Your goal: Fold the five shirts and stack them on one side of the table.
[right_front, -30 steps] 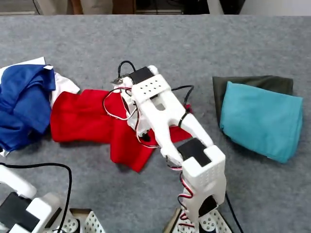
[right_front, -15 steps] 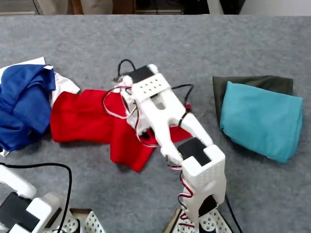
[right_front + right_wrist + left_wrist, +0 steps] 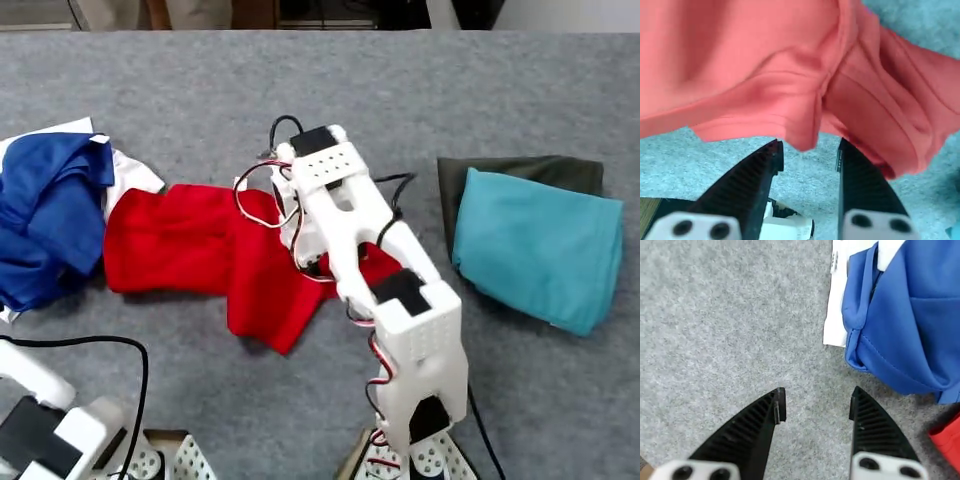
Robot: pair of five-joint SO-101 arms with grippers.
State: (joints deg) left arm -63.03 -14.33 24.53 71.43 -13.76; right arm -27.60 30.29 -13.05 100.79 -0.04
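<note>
Five shirts lie on the gray tabletop (image 3: 450,90). The red shirt (image 3: 170,245) is spread out and rumpled near the middle. The blue shirt (image 3: 50,215) sits in a heap on the left arm's side, on top of the white shirt (image 3: 135,172). The red shirt's edge touches that heap. Over on the other side, the teal shirt (image 3: 540,245) is folded and lies on the dark green shirt (image 3: 500,168), which is folded too. These two are well apart from the red one.

The right arm (image 3: 345,215) stretches out over the red shirt. The right claw (image 3: 809,150) is spread wide and grips nothing. A fold of red cloth sits just in front of its tips. The left claw (image 3: 817,400) is spread wide too, with nothing in it. It hovers over bare tabletop, near the edge of the blue shirt and the white shirt. A small corner of the red shirt shows close by.
</note>
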